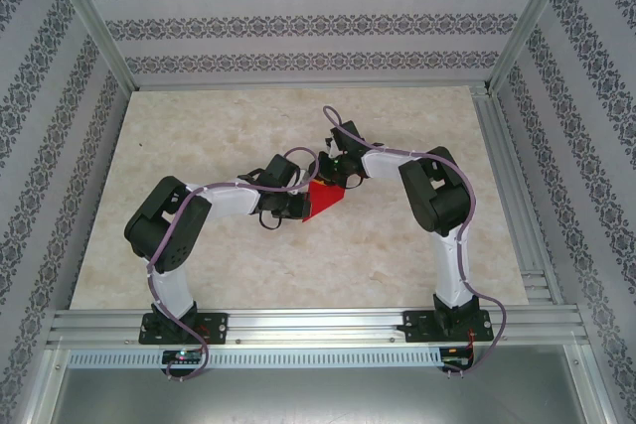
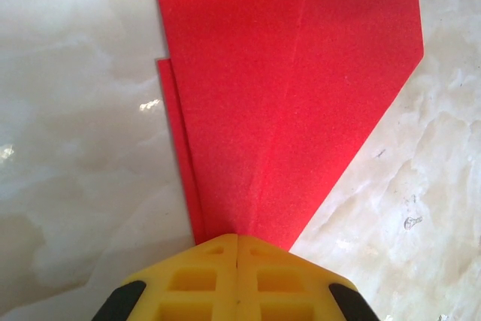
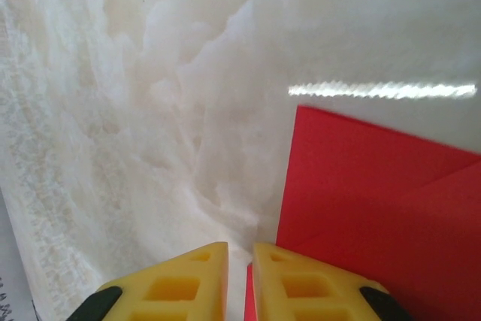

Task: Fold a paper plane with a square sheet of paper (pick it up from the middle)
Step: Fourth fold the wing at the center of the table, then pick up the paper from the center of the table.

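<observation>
- Resting on the pale marble table (image 1: pixel 199 146), dead centre between both arms, the red paper (image 2: pixel 301 110) lay flat, creased into a tapering wedge.
- Left gripper (image 2: pixel 238 240) was clamped tight on its narrow tip, likely anchoring it.
- Right gripper (image 3: pixel 240 249) was opening with a red sliver in the gap, not pinching the wide edge.

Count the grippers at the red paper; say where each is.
2. The left gripper sits at the narrow tip of the folded red paper, fingers closed on it. The right gripper is at its wide edge, a red sliver showing between its fingers.
</observation>
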Motion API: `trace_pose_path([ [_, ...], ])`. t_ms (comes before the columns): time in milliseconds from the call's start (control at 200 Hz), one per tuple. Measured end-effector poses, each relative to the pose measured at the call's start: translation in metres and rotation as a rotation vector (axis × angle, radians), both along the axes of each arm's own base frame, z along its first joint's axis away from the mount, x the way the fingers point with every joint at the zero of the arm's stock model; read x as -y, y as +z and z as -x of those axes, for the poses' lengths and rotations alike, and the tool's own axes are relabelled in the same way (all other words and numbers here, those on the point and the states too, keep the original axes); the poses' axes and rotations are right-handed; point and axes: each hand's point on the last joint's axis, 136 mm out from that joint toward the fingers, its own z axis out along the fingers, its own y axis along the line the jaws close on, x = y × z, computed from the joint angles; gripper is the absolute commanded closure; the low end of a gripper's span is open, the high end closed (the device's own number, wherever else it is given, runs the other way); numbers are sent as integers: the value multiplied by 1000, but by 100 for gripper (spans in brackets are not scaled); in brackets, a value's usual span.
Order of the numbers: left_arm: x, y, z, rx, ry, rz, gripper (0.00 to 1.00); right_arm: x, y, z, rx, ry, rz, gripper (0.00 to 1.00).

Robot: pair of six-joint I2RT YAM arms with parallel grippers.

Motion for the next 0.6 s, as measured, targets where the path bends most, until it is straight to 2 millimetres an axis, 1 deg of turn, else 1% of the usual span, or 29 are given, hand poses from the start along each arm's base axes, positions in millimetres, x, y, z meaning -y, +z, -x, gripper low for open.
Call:
trace_pose_path([
  [130, -3, 2, 6, -17, 2, -5, 82, 11, 6, -10, 31, -20, 11, 66],
  [195, -5, 7, 10, -33, 9, -4, 73, 20, 18, -11, 61, -31, 17, 60],
  [270, -5, 19, 10, -25, 19, 13, 68, 30, 40, -7, 106, -47, 17, 56],
  [365, -4, 39, 7, 5, 40, 47, 57, 41, 72, -2, 178, -63, 10, 54],
  [435, -5, 52, 3, 26, 59, 68, 51, 45, 87, 3, 215, -70, 0, 53],
  [500, -9, 60, -3, 40, 86, 86, 45, 47, 89, 9, 223, -71, -3, 52],
  [560, -14, 61, -7, 45, 111, 96, 41, 49, 79, 15, 205, -71, 3, 52],
  [599, -19, 60, -10, 43, 130, 99, 37, 52, 68, 21, 181, -72, 13, 52],
])
